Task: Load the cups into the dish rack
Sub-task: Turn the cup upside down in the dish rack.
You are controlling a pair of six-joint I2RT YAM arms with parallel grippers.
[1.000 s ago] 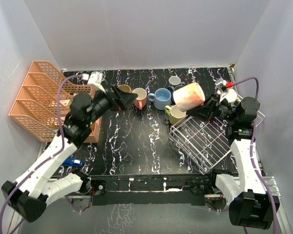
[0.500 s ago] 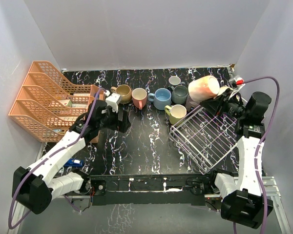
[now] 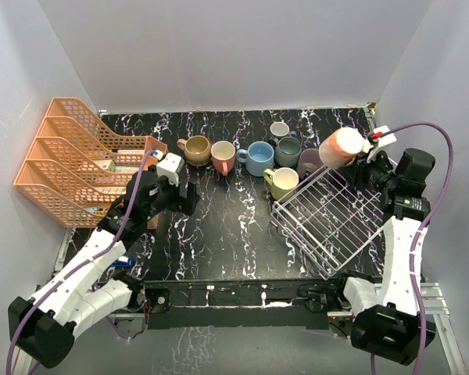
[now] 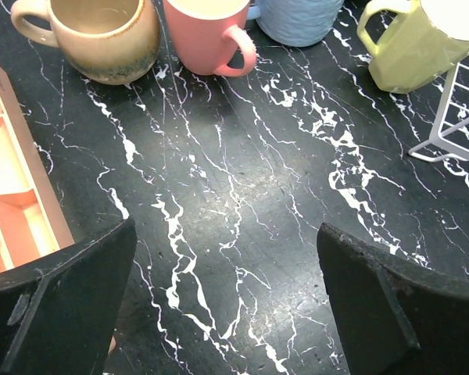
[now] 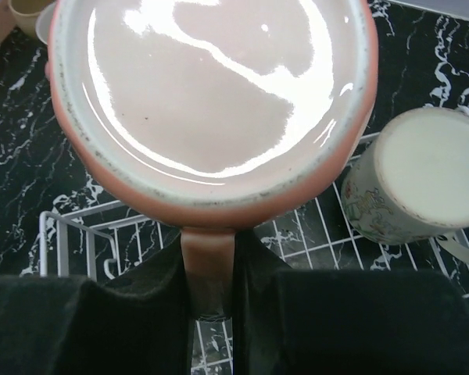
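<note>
Pinched by its handle in right gripper: peach ceramic mug, base toward wrist camera, over far corner of white wire-grid dish rack. Spread wide, holding nothing: left gripper, high over black marbled tabletop, near tan glazed mug and pink mug.

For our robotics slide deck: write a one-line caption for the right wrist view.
Right jaws clamp the peach mug by its handle above the white dish rack.
</note>
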